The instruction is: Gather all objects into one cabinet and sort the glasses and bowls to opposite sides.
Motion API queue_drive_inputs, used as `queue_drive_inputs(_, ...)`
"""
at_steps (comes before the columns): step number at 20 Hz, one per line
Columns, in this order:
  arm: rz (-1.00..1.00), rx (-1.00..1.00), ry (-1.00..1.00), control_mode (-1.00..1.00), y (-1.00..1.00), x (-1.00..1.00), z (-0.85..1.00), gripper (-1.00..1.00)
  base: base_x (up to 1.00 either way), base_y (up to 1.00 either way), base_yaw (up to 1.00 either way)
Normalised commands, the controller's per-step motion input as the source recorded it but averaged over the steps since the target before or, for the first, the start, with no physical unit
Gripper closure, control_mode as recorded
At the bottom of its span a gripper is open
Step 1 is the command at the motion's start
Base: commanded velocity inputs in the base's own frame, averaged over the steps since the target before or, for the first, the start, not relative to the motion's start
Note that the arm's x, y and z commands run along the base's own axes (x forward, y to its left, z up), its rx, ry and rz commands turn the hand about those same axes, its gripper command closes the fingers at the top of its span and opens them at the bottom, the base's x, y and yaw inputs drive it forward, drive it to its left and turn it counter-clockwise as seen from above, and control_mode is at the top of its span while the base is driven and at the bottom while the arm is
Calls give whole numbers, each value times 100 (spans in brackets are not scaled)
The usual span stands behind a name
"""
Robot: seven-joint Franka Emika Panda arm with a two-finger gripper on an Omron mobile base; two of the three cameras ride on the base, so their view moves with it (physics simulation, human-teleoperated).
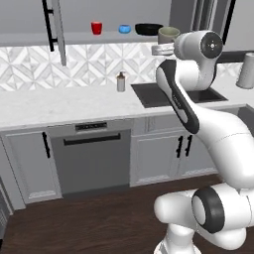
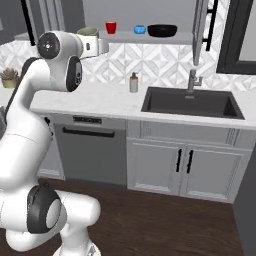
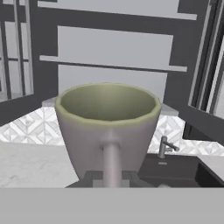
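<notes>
The grey-olive cup [image 1: 168, 34] [image 2: 87, 31] [image 3: 107, 122] is held upright in the air at shelf height, right of the black bowl, and my gripper [image 1: 167, 44] [image 3: 111, 175] is shut on its handle. The cabinet's long grey shelf [image 1: 74, 38] [image 2: 150, 37] carries a row of three: the red cup [image 1: 96, 28] [image 2: 111, 27], then the small blue bowl [image 1: 124, 29] [image 2: 140, 29], then the wide black bowl [image 1: 148, 29] [image 2: 162, 30]. The cabinet door [image 1: 59, 30] [image 2: 200, 25] with its black bar handle stands open.
A pale soap dispenser [image 1: 120, 82] [image 2: 133, 83] stands on the white counter [image 1: 59, 104] beside the dark sink [image 2: 190, 102] with its faucet [image 2: 192, 80]. A potted succulent [image 2: 9, 77] sits at the counter's far end. Below are the dishwasher [image 1: 92, 158] and base cabinets.
</notes>
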Motion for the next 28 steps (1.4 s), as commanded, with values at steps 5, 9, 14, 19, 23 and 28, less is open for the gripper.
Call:
queue_drive_inputs(5,0,0,0,100,0,0,0,100,41,-1,-8)
queue_drive_inputs(9,0,0,0,100,0,0,0,100,42,0,-3)
queue_drive_inputs(14,0,0,0,100,0,0,0,100,67,4,0)
queue_drive_inputs(19,0,0,0,100,0,0,0,100,74,6,0)
queue_drive_inputs(23,0,0,0,100,0,0,0,100,72,0,0)
queue_drive_inputs(28,0,0,0,100,0,0,0,100,68,3,0)
